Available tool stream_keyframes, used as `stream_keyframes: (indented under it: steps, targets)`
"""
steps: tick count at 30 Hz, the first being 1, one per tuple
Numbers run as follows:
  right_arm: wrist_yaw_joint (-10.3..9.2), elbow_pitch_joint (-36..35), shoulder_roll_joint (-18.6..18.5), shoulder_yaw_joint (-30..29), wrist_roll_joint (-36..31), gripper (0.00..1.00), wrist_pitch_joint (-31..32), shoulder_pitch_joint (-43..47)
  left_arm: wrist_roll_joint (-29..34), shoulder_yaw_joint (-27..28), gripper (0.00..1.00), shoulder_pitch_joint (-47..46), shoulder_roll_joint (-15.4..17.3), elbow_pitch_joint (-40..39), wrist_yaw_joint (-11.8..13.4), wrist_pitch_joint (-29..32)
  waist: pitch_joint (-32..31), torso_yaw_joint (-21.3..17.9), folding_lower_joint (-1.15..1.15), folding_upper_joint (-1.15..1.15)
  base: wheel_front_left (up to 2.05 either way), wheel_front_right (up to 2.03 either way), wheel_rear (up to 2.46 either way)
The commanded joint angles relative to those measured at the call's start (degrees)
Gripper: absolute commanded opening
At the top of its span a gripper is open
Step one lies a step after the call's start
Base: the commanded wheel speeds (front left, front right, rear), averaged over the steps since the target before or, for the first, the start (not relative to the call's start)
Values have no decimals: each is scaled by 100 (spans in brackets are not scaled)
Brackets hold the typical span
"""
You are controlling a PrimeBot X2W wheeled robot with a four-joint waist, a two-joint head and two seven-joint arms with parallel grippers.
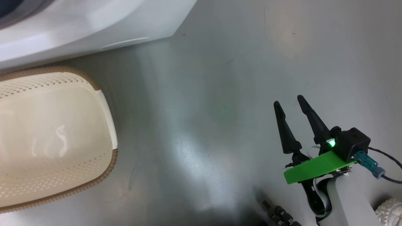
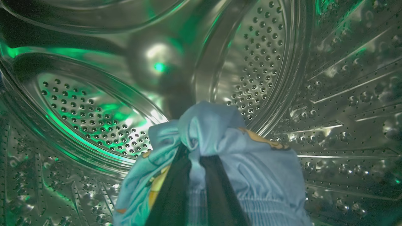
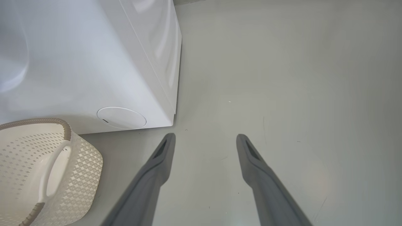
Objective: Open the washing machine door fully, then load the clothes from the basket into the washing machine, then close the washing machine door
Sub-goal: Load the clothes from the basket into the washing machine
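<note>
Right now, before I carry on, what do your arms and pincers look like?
The right pincer has two long, tapering black fingers on a bright green bracket; behind it sits a black camera box with a green light, a teal plug with a dark cable, and a white forearm. The left pincer has matching dark fingers.

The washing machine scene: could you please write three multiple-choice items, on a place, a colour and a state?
1. Where is the light blue garment? A on a table B inside the steel drum C on a chair
2. What colour is the basket's rim? A brown B black C green
3. How do the right jaws stand? A shut on cloth B shut on a handle C open, holding nothing
Key: B, perforated steel surrounds it; A, brown weave edges it; C, bare floor shows between them.
</note>
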Motion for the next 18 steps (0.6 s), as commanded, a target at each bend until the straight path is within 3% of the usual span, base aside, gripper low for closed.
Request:
stream_keyframes:
  steps: [1,5,7,8,18]
  targets:
    - [9,-59,9,153,28,100,-27,83,25,58,0,222,240,-258,77,-28,-58,1,0,0,0,0,0]
    - [9,-42,13,177,16,100,-27,73,-84,130,0,473,198,-130,89,-29,-121,7,0,0,0,0,0]
    - [9,-39,13,169,8,100,-27,71,-151,170,77,502,181,25,84,-29,-135,26,0,0,0,0,0]
    - [9,-37,14,166,8,100,-27,68,-185,199,100,505,172,103,101,-29,-141,34,0,0,0,0,0]
    - [9,16,14,134,-3,100,-27,60,-363,262,100,545,64,740,156,-30,-352,101,0,0,0,0,0]
